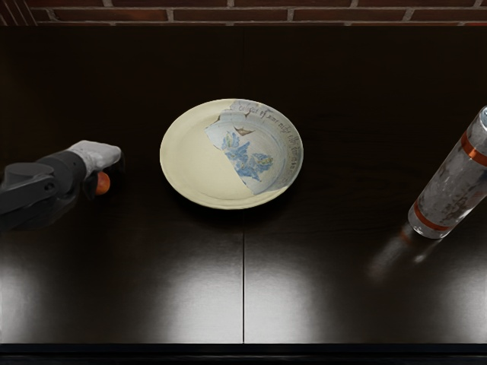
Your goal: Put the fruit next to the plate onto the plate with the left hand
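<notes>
A cream plate (190, 163) with a blue floral pattern sits on the dark table, a little above its middle. To its left an orange fruit (102, 182) shows only as a small sliver under my left hand (97, 158). The hand, pale with a dark forearm coming in from the left edge, lies over the fruit and hides most of it. Whether the fingers are closed around the fruit cannot be made out. The fruit is on the table, apart from the plate's rim.
A clear bottle (454, 181) with orange bands stands at the right edge of the table. A brick wall (243, 11) runs along the back. The table's front edge (243, 346) is at the bottom of the view.
</notes>
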